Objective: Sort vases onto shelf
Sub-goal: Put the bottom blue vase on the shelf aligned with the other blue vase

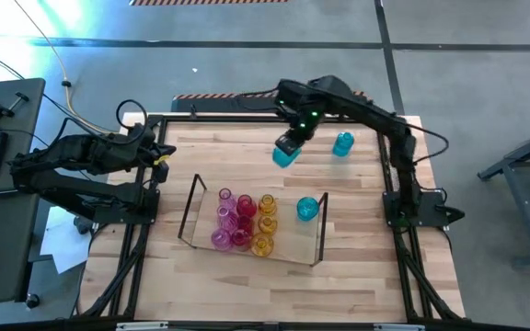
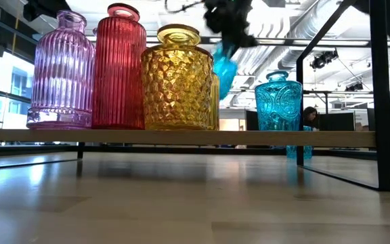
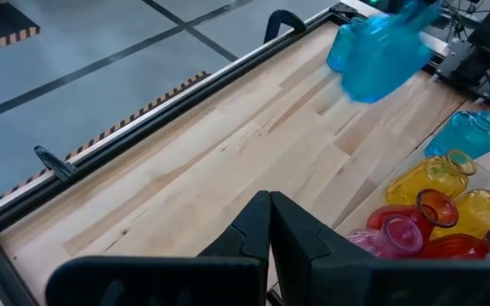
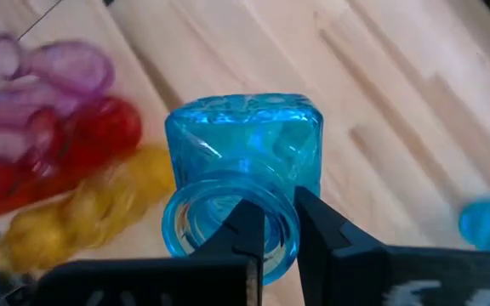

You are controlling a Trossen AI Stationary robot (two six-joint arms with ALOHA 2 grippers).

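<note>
Right claw (image 4: 272,223): pinching the rim of a cyan vase's neck, one finger inside the mouth and one outside; it hangs above the table, between the far edge and the shelf.
Held cyan vase (image 1: 285,154): lifted clear of the wood and tilted; in the low view it shows high up behind the yellow vases, under the dark claw.
Left claw (image 3: 270,223): fingers pressed together with nothing between them; it waits over the table's left edge, towards the far left corner.
Loose cyan vase (image 1: 342,143): upright on the bare table near the far right corner, well apart from the shelf.
Shelf (image 1: 190,210): pale wooden board with a thin dark frame at each short end, lying near the middle of the table, closer to the near edge.
Cyan vase on shelf (image 1: 307,209): alone towards the shelf's right end, apart from the other colours.
Yellow vases (image 1: 266,222): a short row on the shelf, just left of that cyan one.
Red vases (image 1: 244,221): packed against the yellow row, on its left.
Pink vases (image 1: 224,218): on the shelf's left part, touching the red ones.
Table (image 1: 357,257): pale wooden boards inside a black metal frame.
Person (image 2: 310,117): seated far back in the room, seen in the low view only.
</note>
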